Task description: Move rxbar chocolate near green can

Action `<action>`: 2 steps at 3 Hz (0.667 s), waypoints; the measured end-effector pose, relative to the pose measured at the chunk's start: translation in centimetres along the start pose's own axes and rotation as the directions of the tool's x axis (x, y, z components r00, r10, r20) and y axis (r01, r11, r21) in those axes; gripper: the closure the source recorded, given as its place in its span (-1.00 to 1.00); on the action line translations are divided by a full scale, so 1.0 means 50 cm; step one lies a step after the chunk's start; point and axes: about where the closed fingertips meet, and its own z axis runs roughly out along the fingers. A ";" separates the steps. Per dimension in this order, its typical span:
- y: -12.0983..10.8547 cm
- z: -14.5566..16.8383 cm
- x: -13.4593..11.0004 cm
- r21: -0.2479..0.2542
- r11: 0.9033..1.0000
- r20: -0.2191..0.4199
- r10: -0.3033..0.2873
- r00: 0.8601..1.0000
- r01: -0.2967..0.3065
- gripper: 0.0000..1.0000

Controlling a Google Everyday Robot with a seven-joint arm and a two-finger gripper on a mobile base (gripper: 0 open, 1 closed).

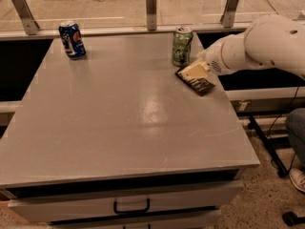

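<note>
1. Your gripper (194, 71) sits low over the far right part of the table (128, 128), at the end of the white arm (267, 44) reaching in from the right edge.
2. The rxbar chocolate (200, 84) lies directly under the gripper and sticks out on its near side. It looks flat or nearly flat on the tabletop.
3. You cannot tell whether the gripper is clamped on the bar or only resting over it, because its cream tip covers the bar's far end.
4. The green can (182, 46) stands upright just beyond the gripper and slightly to its left. It is close to the bar but apart from it, so the bar already seems to be where the task wants it.
5. The blue can (72, 40) stands far off to the gripper's left and plays no part here.
6. Judging by this, only making sure the bar is released and lifting clear remain. Rise straight up so you don't clip the can.
</note>
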 end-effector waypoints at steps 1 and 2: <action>-0.013 -0.038 -0.019 0.031 0.999 0.027 -0.016 1.000 0.015 -1.00; -0.024 -0.105 -0.057 0.063 0.997 0.072 -0.041 0.997 0.037 -1.00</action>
